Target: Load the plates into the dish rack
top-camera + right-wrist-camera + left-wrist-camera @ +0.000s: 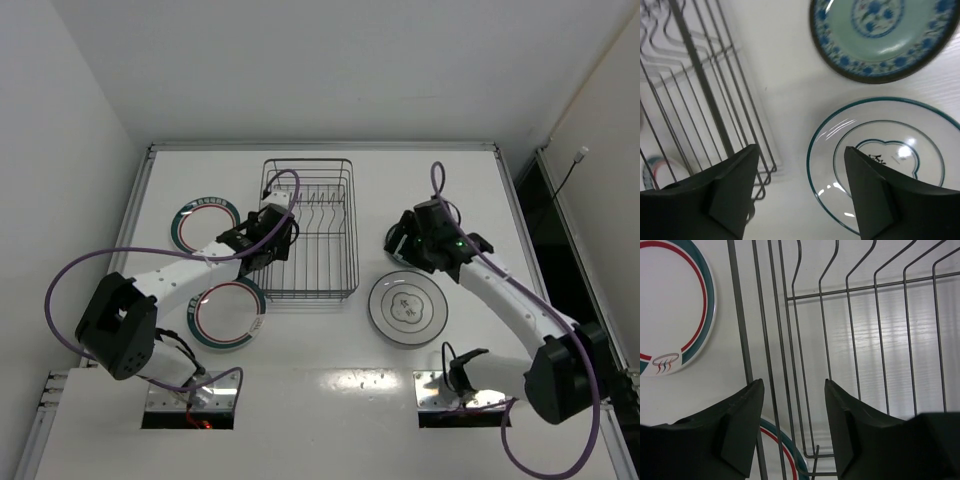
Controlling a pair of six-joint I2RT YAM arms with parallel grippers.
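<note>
"Plates [228, 313] first. Did an end effector hold one?"

"No. The left end effector [794, 382] was partly open with nothing in it. It hung over the left side of the dish rack [310, 228], and rack wires showed between its fingers. The right end effector [800, 150] was open and empty too, by the rim of the pale plate [885, 165]."

"Where did the plates lie?"

"All flat on the surface [330, 380]. Two green-rimmed plates [205, 225] lay left of the rack. The pale one lay right of it, with a blue-flowered plate [880, 35] just beside it. The rack held none."

"How should it grab one?"

"I think it should pinch the rim, with one finger slipped under. Then it should lift slowly, tip the plate upright and slide it between two prongs."
</note>
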